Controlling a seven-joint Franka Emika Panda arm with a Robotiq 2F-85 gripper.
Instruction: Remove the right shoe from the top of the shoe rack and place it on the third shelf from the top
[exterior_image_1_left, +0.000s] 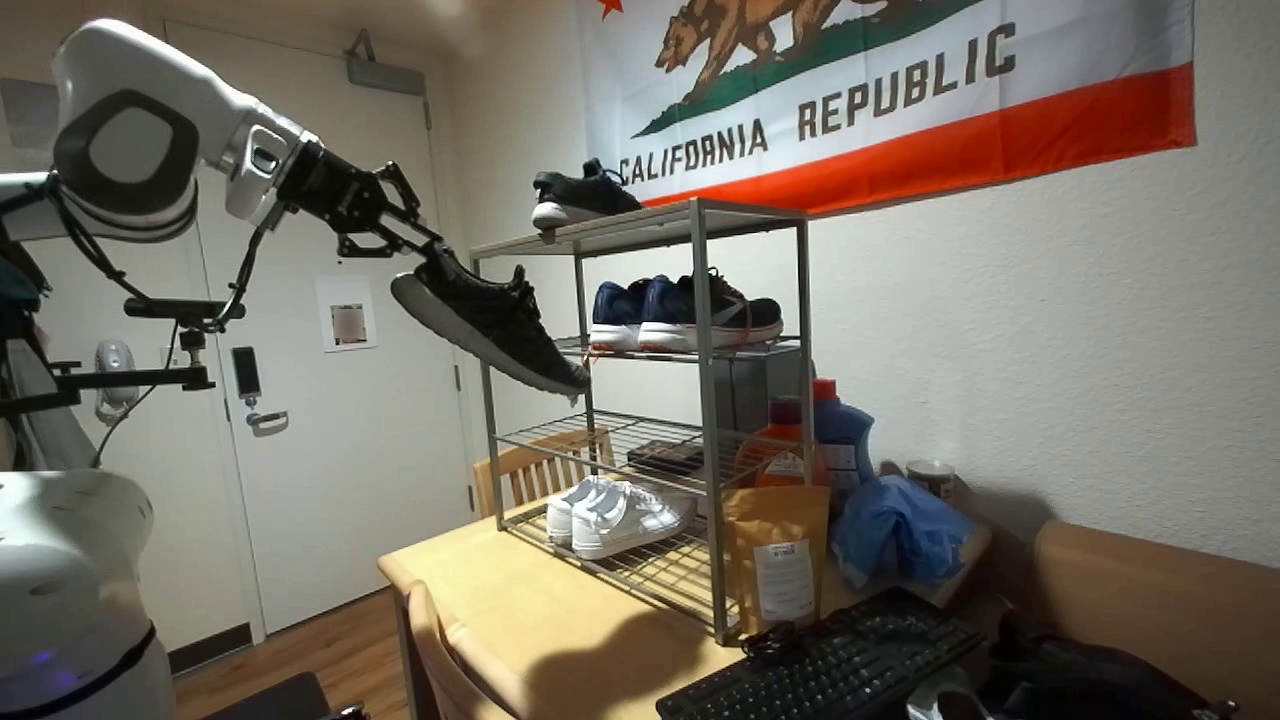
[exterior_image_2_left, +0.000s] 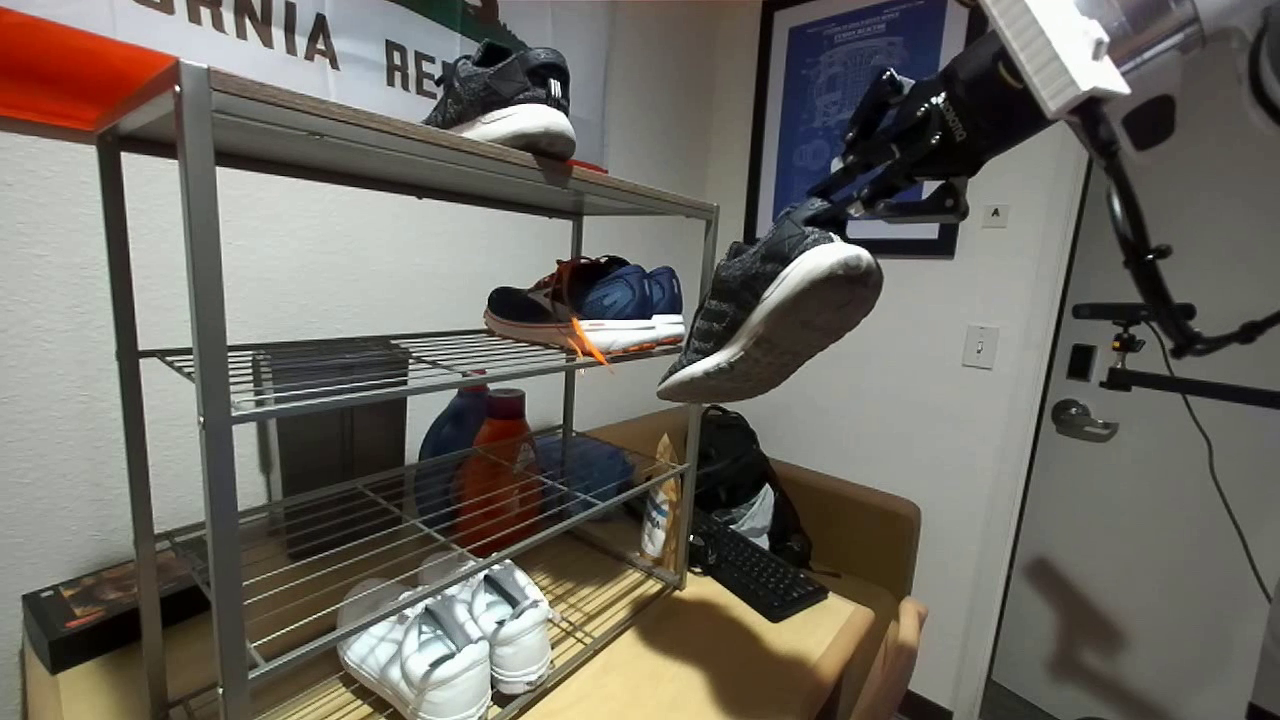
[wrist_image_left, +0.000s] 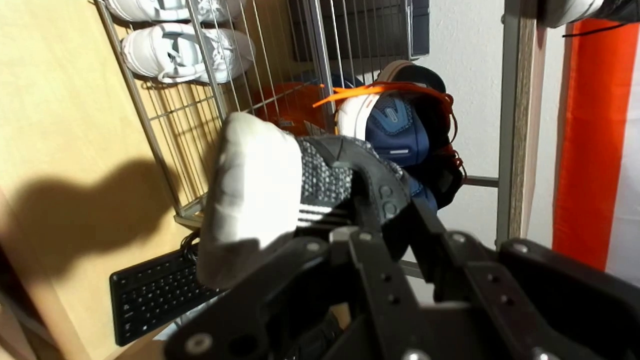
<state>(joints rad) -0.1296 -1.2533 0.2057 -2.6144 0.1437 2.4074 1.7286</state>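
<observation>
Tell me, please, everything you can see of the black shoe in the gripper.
This low-top sneaker has a dark, speckled, knit-looking upper, a smoother black heel collar, white stripes near the heel, and a thick, pale sole with a greyer underside. The gripper pinches it at the collar, so it hangs tilted, heel up and toe slanting down, beside the shoe rack. Whether its toe touches the rack cannot be told.
</observation>
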